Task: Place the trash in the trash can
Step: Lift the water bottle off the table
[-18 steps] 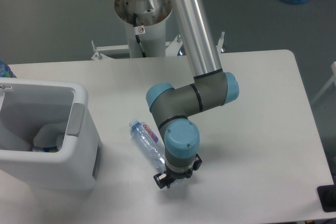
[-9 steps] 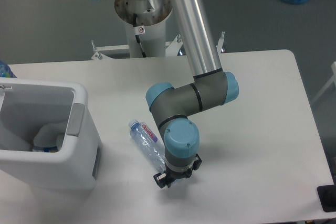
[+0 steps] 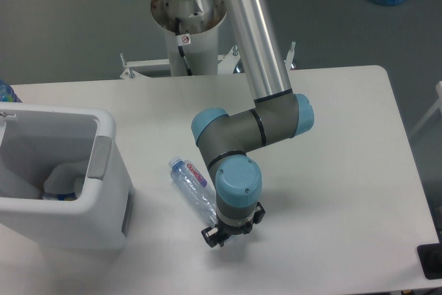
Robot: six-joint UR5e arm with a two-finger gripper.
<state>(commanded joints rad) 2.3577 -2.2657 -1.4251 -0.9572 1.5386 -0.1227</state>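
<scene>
Okay, I've got the gripper [image 3: 224, 234] down at the lower end of the bottle [image 3: 193, 186], whose long axis runs up-left toward the trash can [image 3: 103, 191]; wrist hides the jaws, can't tell if they've closed.

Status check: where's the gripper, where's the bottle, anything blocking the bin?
Gripper down at bottle's lower end, jaws hidden by wrist, can't tell if closed. Bottle flat on table. Trash can left, top open, path clear.

White table [image 3: 345, 170], rounded corners, surface matte. Resting directly on it: a white trash can [image 3: 65, 229] at the left edge, and a clear bottle [image 3: 192, 186] lying on its side just right of the can.
</scene>
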